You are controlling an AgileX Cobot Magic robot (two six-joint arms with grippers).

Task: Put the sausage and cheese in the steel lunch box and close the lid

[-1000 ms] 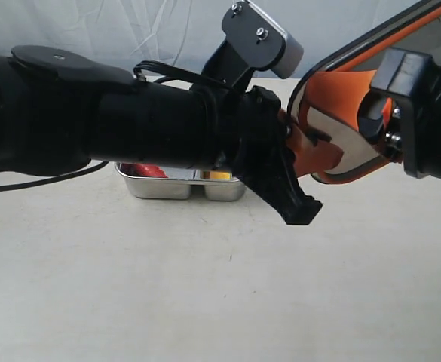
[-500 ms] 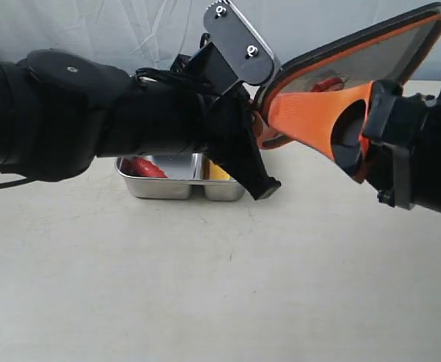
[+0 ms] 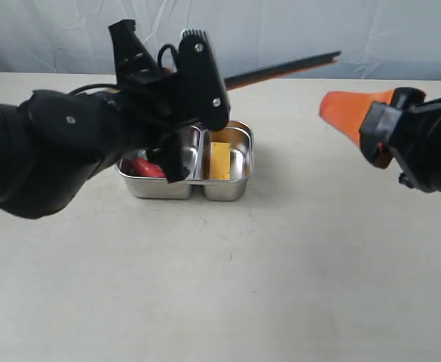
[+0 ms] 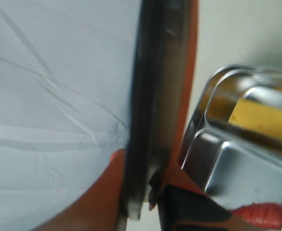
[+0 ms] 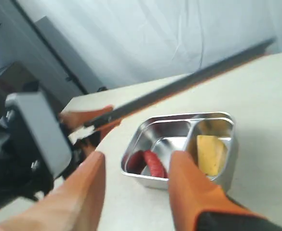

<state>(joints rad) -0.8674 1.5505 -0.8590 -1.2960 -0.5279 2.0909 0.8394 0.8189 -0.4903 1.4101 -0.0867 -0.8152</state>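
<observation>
Table (image 3: pixel 243 286) nearest; right fingers (image 5: pixel 189 192) above it, spread wide, gripping nothing. Beyond, left fingers (image 4: pixel 95 202) clamped on the rim of the lid (image 3: pixel 280 70), holding it nearly edge-on just above the steel lunch box (image 3: pixel 224 192). Box uncovered on the table: sausage (image 3: pixel 146 167) in its left compartment in the exterior view, cheese (image 3: pixel 220 161) in its right

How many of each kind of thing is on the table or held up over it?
sausage: 1
cheese: 1
steel lunch box: 1
lid: 1
Total: 4
</observation>
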